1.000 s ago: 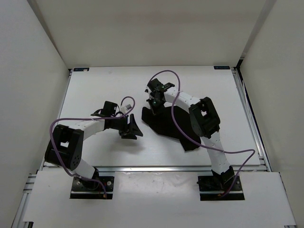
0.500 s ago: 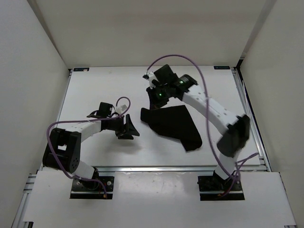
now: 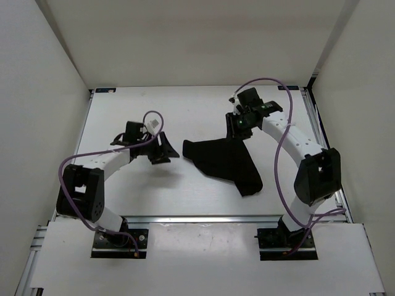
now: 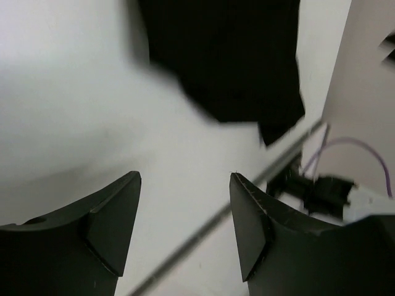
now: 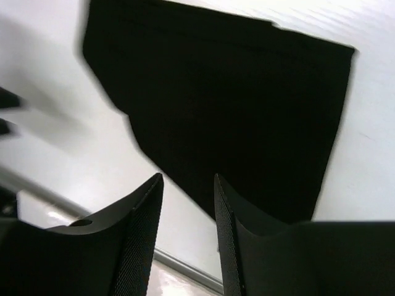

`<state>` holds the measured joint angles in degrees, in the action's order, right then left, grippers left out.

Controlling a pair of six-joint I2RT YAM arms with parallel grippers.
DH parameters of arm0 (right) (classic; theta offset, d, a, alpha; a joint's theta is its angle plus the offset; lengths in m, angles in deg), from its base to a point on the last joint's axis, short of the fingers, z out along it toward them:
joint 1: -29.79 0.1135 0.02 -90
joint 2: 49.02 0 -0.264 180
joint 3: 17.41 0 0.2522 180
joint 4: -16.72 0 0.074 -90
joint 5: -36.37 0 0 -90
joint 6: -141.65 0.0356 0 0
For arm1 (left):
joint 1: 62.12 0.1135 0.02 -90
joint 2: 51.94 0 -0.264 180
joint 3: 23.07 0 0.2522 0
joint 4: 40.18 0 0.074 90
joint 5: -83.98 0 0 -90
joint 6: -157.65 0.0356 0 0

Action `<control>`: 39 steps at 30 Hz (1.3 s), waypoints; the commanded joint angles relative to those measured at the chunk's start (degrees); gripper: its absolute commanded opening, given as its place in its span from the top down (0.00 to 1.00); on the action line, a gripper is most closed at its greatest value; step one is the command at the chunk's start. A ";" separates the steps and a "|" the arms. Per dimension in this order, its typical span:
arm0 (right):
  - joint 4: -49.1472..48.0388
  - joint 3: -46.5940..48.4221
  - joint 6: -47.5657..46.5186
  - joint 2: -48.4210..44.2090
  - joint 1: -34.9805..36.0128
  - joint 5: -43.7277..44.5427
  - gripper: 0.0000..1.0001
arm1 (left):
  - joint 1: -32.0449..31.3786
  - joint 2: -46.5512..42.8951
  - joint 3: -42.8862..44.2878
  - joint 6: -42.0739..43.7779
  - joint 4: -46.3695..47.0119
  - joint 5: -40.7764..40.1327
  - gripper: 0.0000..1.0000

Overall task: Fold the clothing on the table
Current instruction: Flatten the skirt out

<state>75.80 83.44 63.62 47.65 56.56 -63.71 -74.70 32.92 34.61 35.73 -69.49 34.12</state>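
My left gripper (image 3: 162, 148) hangs over the bare table (image 3: 123, 111) just left of the clothing (image 3: 222, 161), jaws wide apart, holding nothing. My right gripper (image 3: 239, 126) is over the clothing's far edge, jaws parted by a narrower gap with nothing between them. The clothing lies flat a bit right of the table's centre, a black patch with one corner trailing toward the near right.

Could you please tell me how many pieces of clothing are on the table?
1. The black clothing lies on the white table, right of centre, by the right end effector. No second piece shows.
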 commanded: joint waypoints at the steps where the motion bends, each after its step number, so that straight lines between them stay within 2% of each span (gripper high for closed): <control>1: -2.16 -1.12 -0.28 -2.36 -3.19 4.64 0.56 | 1.76 2.93 8.62 -1.05 6.15 -9.88 0.30; 3: -5.49 -4.89 0.60 -2.18 -5.83 4.82 0.55 | 1.24 6.45 12.75 -0.25 5.97 -11.83 0.32; 7: -6.38 -8.16 1.84 1.94 -12.60 3.59 0.56 | -0.51 12.25 15.40 -0.95 10.27 -10.87 0.32; 10: -8.14 -9.48 1.49 4.32 -15.94 1.47 0.55 | -2.97 16.29 16.98 0.71 9.32 -13.68 0.32; 16: -12.18 -11.94 0.69 8.10 -18.06 -0.63 0.55 | -5.96 21.31 16.29 1.08 9.66 -16.49 0.31; 22: -13.76 -12.73 0.16 12.58 -19.64 -2.65 0.55 | -6.85 24.73 15.32 -3.49 14.76 -13.87 0.33; 23: -14.03 -12.65 -0.27 13.11 -19.91 -2.66 0.56 | -7.19 25.18 15.49 -4.54 16.85 -13.16 0.36; 25: -15.16 -12.82 -0.37 13.73 -20.00 -3.62 0.55 | -7.55 26.84 16.10 -5.60 18.62 -11.15 0.49; 26: -15.26 -12.91 -0.19 14.16 -20.52 -4.41 0.55 | -7.64 27.02 16.37 -6.39 19.50 -10.79 0.65; 27: -15.61 -12.56 -0.28 14.95 -20.61 -5.02 0.55 | -8.07 27.46 16.81 -7.18 19.68 -10.09 0.88; 28: -16.22 -12.47 -0.10 14.96 -20.79 -6.51 0.55 | -7.99 28.16 17.33 -7.54 19.51 -10.08 0.98; 36: -20.53 -12.56 3.59 18.12 -20.00 -17.06 0.54 | -8.08 26.85 16.20 -7.01 18.01 -10.87 1.00; 37: -21.06 -12.64 3.94 18.82 -20.08 -18.55 0.59 | -7.99 27.02 16.11 -7.10 17.84 -10.26 1.00; 39: -22.73 -12.91 4.12 19.09 -19.47 -21.28 0.85 | -7.90 26.68 15.50 -7.10 17.57 -9.91 1.00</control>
<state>56.74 70.76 66.50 65.31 36.25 -78.73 -82.92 61.16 51.11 28.60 -50.87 23.48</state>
